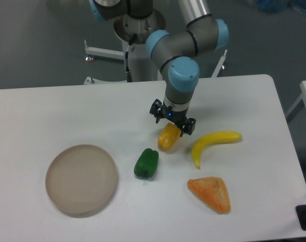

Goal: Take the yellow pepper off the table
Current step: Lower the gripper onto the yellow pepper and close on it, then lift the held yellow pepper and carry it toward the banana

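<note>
The yellow pepper [168,137] is a small stubby yellow-orange piece near the middle of the white table [52,111]. My gripper [171,127] is right over its upper end, with the fingers still some way above the pepper. The fingers are open, not closed on the pepper. The pepper's lower end still seems to rest on the table.
A green pepper [146,163] lies just left and in front of the yellow pepper. A yellow banana [213,143] lies to its right. An orange triangular piece [210,193] is at the front right. A round beige plate [82,179] is at the front left.
</note>
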### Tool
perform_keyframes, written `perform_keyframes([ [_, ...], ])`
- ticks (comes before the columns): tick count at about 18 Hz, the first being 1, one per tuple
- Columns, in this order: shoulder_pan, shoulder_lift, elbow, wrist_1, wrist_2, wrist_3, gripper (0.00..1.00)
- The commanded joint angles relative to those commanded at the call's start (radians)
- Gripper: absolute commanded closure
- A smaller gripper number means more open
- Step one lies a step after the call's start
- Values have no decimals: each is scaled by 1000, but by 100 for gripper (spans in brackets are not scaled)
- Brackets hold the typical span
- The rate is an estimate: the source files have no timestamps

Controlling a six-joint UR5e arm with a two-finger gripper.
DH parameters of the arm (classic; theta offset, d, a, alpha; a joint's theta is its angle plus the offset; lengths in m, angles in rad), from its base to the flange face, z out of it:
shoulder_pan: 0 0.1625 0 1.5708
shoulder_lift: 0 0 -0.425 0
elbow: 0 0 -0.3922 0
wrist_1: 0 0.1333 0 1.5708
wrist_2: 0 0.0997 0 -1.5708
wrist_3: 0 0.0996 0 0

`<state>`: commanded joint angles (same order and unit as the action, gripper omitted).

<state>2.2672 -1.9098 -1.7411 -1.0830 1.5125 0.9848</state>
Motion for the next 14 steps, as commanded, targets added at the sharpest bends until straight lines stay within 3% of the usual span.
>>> perform_keyframes([
  [7, -3, -6, 2, 0, 3, 15, 23],
  [13, -3, -9, 8, 0, 3, 35, 59],
  [14, -3, -11, 11, 0, 2, 37, 61],
])
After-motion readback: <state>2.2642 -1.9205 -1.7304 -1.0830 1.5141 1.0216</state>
